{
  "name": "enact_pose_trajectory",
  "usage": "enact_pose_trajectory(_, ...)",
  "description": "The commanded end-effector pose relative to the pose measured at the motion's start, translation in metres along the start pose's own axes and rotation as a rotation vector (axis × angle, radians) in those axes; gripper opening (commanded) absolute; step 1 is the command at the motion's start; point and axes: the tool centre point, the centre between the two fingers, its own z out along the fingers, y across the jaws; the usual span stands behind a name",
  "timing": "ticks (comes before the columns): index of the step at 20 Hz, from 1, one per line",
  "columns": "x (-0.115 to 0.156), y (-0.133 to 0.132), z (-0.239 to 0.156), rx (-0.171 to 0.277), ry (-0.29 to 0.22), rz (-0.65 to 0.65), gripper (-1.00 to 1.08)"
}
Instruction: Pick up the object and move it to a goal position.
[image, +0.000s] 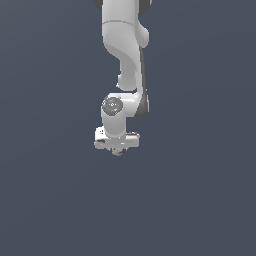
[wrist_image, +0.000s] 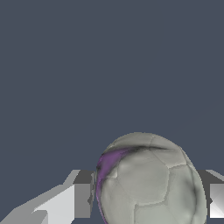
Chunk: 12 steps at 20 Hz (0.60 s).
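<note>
The object (wrist_image: 148, 175) is a roundish grey-beige ball with dark seams and a purple patch on one side. In the wrist view it sits between the two grey fingers (wrist_image: 83, 199) of my gripper (wrist_image: 146, 199), and both pads press against its sides. In the exterior view the white arm hangs down from the top, and only a small part of the object (image: 118, 151) peeks out under the gripper (image: 117, 148). I cannot tell whether the ball rests on the surface or hangs above it.
A plain dark blue-grey surface (image: 200, 200) fills both views around the arm. No other objects, containers or edges show.
</note>
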Motion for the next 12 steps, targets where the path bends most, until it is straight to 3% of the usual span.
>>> enact_pose_trajectory(1,0.0,0.0,0.0,0.0,0.0,0.0,-1.0)
enact_pose_trajectory(12,-0.002,-0.019,-0.031,0.0,0.0,0.0,-1.0)
